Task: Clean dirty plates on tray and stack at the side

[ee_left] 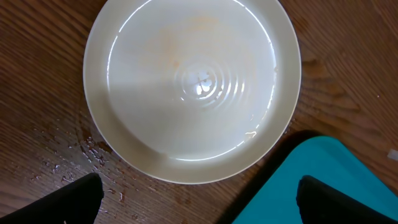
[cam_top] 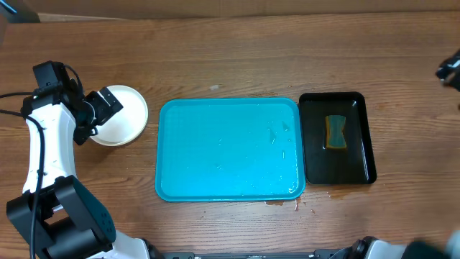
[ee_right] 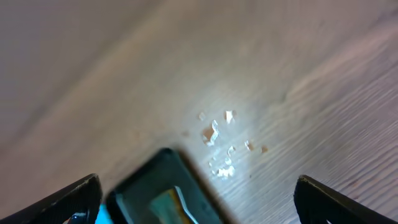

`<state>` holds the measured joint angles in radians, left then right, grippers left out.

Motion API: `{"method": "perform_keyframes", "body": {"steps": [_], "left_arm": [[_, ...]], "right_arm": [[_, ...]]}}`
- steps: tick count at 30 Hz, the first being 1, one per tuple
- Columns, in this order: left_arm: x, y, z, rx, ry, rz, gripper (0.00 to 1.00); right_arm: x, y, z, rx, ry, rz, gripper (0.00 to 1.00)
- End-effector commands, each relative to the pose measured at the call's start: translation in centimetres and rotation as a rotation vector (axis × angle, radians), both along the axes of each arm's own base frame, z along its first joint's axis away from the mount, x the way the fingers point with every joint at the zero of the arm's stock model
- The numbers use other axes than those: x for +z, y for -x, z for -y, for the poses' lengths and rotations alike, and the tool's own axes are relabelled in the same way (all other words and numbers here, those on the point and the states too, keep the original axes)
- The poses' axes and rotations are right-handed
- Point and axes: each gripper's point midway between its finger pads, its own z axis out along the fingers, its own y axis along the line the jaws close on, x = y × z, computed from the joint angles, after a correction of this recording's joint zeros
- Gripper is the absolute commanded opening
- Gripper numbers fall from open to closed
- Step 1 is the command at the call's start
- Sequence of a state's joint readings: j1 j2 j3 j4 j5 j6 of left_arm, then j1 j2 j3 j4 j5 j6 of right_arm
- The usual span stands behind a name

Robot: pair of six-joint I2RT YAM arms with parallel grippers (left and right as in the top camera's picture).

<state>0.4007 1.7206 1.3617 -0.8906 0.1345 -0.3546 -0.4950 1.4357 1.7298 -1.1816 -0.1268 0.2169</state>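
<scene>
A round white plate (cam_top: 128, 115) sits on the wooden table left of the turquoise tray (cam_top: 230, 147), which has nothing but water streaks on it. I cannot tell whether other plates lie under it. My left gripper (cam_top: 106, 108) hovers over the plate's left edge. In the left wrist view the plate (ee_left: 193, 87) fills the upper middle of the frame, wet, with a faint tan tint near its far side. The left gripper (ee_left: 200, 190) is open and empty, with the tray corner (ee_left: 323, 180) below right. My right gripper (cam_top: 449, 70) is at the far right edge; in its blurred wrist view the right gripper (ee_right: 196, 193) is open and empty.
A black tray (cam_top: 336, 96) holding a yellow-green sponge (cam_top: 336, 132) stands right of the turquoise tray. It also shows in the right wrist view, the black tray (ee_right: 140, 183) with the sponge (ee_right: 171, 202). Water drops (ee_left: 93, 152) lie beside the plate. Small water drops dot the table.
</scene>
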Motion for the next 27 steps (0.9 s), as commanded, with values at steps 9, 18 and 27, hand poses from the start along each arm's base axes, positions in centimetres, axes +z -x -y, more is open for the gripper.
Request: {"method": "perform_keyframes", "body": {"steps": [9, 18, 27], "left_arm": [[-0.5, 0.0, 0.2, -0.031, 0.006, -0.007, 1.00], [-0.5, 0.0, 0.2, -0.031, 0.006, -0.007, 1.00], [-0.5, 0.0, 0.2, -0.031, 0.006, -0.007, 1.00]], "right_arm": [[12.7, 9.2, -9.4, 0.156, 0.171, 0.398, 1.00], [17.2, 17.9, -14.6, 0.295, 0.256, 0.653, 1.00], [16.9, 20.6, -15.1, 0.279, 0.345, 0.934, 1.00]]}}
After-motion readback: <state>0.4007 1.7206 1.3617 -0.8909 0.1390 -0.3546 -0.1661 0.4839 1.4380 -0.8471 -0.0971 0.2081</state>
